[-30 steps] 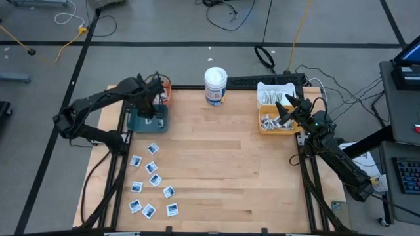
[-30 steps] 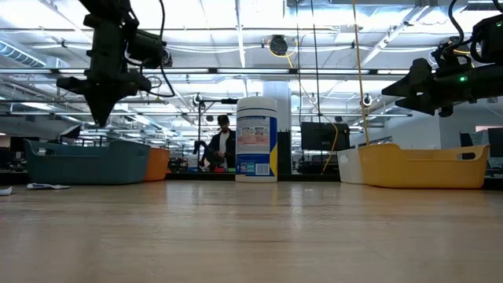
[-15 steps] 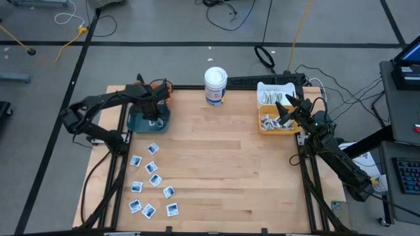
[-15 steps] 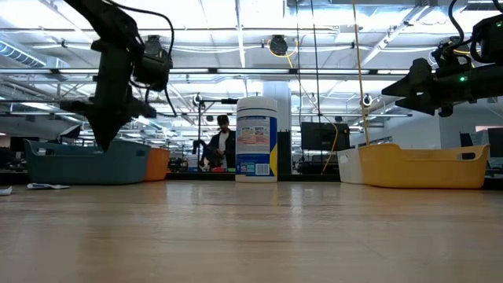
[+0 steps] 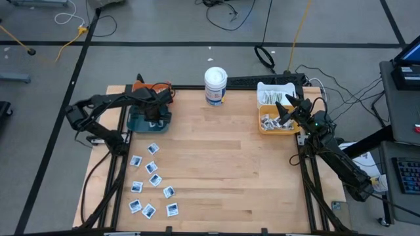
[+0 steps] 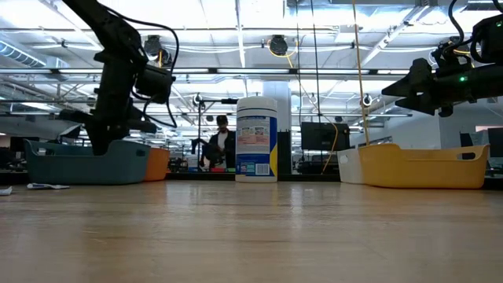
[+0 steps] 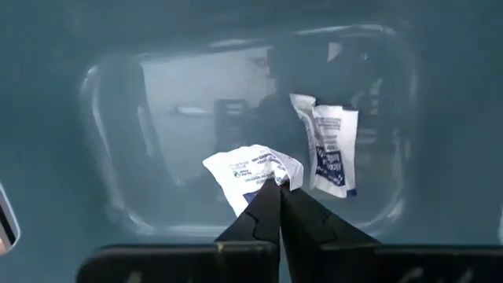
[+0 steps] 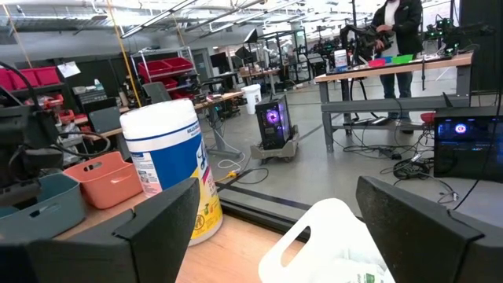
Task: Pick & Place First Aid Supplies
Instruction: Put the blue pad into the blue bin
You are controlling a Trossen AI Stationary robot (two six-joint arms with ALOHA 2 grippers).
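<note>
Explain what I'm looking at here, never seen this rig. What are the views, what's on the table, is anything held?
It is a table robot with two dark arms. One picture looks straight down, one looks level across the table top, and one comes from each wrist.

On the wooden table lie square white-and-blue sachets, near the left arm. At the far edge stand a white tub, a teal bin, an orange bin, a yellow bin with wrapped strips in it, and a white bin.

The left gripper is down in the teal bin, shut on a sachet; another sachet lies inside. The right gripper hangs open over the yellow bin, holding nothing.
</note>
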